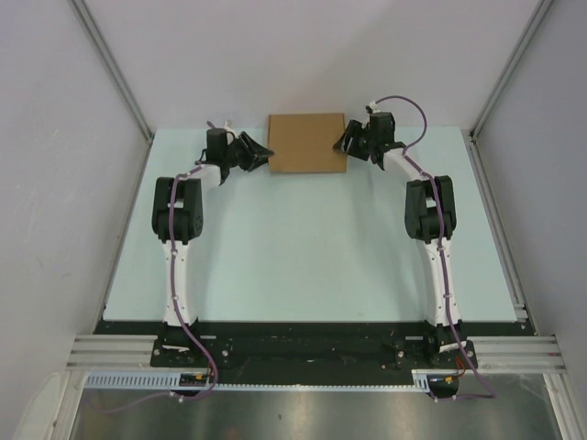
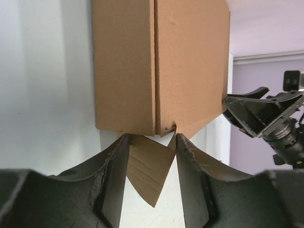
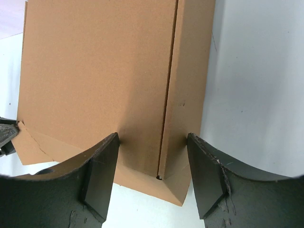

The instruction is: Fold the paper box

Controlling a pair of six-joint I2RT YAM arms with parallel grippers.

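Arms [image 1: 176,209] [image 1: 428,207] outstretched (jaws apart), end effectors [image 1: 262,154] [image 1: 348,141] flank the paper box [image 1: 307,142].

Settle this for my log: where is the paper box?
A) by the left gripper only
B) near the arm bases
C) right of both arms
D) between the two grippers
D: the paper box has the left gripper at its left end and the right gripper at its right end.
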